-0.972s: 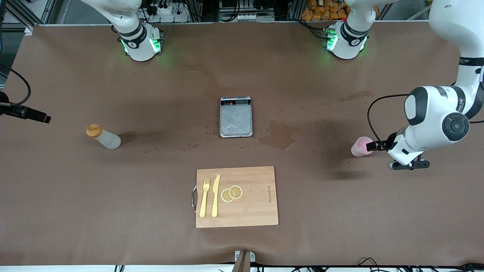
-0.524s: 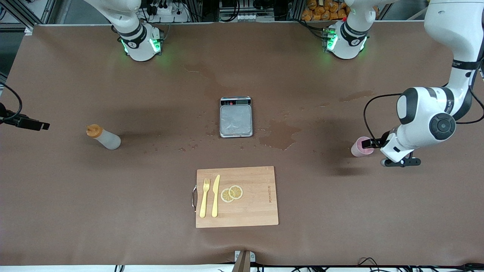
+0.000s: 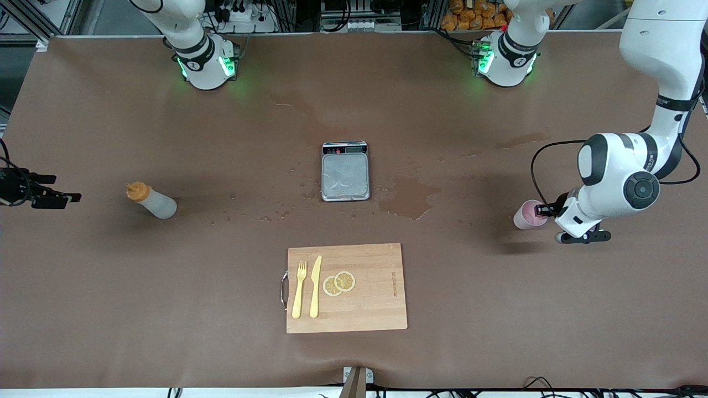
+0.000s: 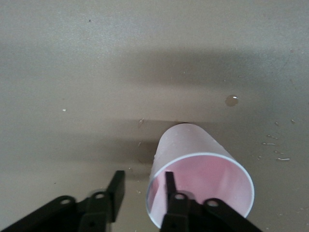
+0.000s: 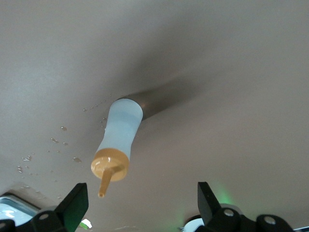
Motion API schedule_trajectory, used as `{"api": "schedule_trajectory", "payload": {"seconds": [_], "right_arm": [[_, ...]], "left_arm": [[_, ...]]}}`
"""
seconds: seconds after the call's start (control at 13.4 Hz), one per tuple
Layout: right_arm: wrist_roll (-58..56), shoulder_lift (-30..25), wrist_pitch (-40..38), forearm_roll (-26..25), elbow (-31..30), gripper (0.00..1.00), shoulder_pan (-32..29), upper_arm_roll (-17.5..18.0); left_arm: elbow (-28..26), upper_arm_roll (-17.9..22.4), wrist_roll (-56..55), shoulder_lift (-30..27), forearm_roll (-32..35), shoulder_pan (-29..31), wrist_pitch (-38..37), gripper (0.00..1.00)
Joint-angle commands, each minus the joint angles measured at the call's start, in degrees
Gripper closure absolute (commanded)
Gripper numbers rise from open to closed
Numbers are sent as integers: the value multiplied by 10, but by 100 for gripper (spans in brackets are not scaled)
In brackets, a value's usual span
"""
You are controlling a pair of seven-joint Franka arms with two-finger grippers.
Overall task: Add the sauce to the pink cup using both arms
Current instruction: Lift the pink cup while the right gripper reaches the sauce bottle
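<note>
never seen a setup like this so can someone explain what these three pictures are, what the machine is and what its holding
These are two white robot arms bolted along one edge of a brown table. The big picture looks down from a high camera facing them. The other two come from small cameras on each arm's wrist.

The left gripper is down at the pink cup, toward its end of the table. Its wrist picture shows one of the fingers inside the cup's rim and one outside, closing on the wall.

The right gripper is open, near the sauce, a small bottle with an orange cap, not touching it.

In the middle sits a scale. Nearer the camera, a cutting board carries a fork, a knife and lemon slices.
</note>
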Motion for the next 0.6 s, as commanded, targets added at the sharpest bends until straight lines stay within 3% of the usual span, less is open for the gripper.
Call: {"api": "schedule_trajectory", "payload": {"seconds": [0.0,0.37,0.52], "right_arm": [[49,66,-23,47,46,0,-31,9],[138,124,-23,150,44,0,-63,9],[143,146,-21,169,41,0,-66,9]], "left_arm": [[0,-4,-11,2,12,2,10,100],[6,-21,-2,-42,9,0,4,100],[12,-41,-2,-68,8,-1,-6,100]]}}
